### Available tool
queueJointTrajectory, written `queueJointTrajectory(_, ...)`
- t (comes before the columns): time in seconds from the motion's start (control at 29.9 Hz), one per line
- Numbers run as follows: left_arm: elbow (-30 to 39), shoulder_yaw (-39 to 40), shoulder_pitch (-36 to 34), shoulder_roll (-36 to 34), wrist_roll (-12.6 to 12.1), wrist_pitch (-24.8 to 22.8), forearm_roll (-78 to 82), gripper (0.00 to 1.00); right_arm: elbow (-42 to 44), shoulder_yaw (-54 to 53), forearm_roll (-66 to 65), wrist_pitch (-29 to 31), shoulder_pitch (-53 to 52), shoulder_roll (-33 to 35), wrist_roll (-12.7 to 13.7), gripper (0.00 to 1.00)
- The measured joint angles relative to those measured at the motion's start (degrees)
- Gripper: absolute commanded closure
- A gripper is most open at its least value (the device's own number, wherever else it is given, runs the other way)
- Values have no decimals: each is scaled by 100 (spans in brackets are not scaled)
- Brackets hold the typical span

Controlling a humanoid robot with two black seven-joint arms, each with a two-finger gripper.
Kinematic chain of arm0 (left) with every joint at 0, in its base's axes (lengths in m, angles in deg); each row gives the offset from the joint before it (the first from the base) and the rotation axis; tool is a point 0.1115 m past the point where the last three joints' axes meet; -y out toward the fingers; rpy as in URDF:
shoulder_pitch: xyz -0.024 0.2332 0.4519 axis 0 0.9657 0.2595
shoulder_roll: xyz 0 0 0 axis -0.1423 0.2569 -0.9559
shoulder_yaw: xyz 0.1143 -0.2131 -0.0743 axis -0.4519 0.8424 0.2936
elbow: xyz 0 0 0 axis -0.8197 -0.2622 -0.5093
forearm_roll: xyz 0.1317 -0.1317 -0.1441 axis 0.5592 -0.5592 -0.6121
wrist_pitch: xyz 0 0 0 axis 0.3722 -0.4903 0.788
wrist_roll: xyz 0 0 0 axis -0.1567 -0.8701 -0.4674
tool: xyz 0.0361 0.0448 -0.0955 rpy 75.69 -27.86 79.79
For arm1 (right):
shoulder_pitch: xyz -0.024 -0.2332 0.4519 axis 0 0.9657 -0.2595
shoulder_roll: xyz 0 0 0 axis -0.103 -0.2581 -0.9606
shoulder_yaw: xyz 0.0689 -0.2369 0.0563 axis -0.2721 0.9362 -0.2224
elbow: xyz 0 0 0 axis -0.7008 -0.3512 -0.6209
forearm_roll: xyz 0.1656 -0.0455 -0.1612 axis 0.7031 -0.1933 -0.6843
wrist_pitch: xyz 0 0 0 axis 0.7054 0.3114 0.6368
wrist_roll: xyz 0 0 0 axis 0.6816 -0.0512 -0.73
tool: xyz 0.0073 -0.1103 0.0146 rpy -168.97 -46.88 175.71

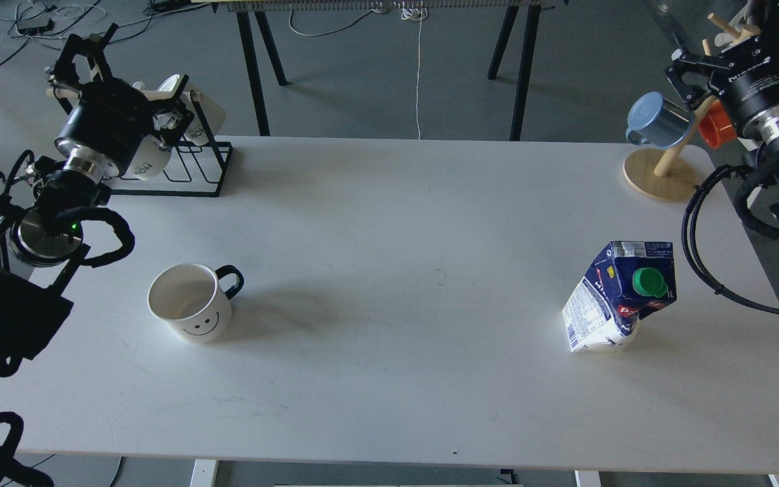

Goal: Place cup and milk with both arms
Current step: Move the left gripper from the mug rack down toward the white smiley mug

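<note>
Standing upright on the white worktop (389,223), the cup (190,302) sits at the left, smiley face toward the camera, handle pointing back-right. The milk (621,295) stands well apart at the right, dented and leaning. The left hand (82,57) hovers open above the far-left corner by a wire rack (186,169). The right hand (683,81) hangs near a wooden mug tree (663,172); it is open too.

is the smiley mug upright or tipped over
Upright. The cup stands on its base on the table, round opening facing up, smiley face right way up.
</note>
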Motion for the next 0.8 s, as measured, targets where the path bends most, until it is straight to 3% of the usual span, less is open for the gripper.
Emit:
queueJointTrajectory(0.37,5,-21,-40,32,-34,-55,-28,1,5,39,-5,0,-103,51,0,1)
queueJointTrajectory(0.47,497,-226,-30,-145,-70,-118,60,1,-9,46,-5,1,-103,54,0,1)
queueJointTrajectory(0.63,1706,-1277,-24,-1127,-64,23,881,1,-121,-4,7,2,-65,290,0,1)
queueJointTrajectory(0.8,2180,-1836,-38,-1760,-16,-37,2144,2,-310,-12,11,2,-10,365,0,1)
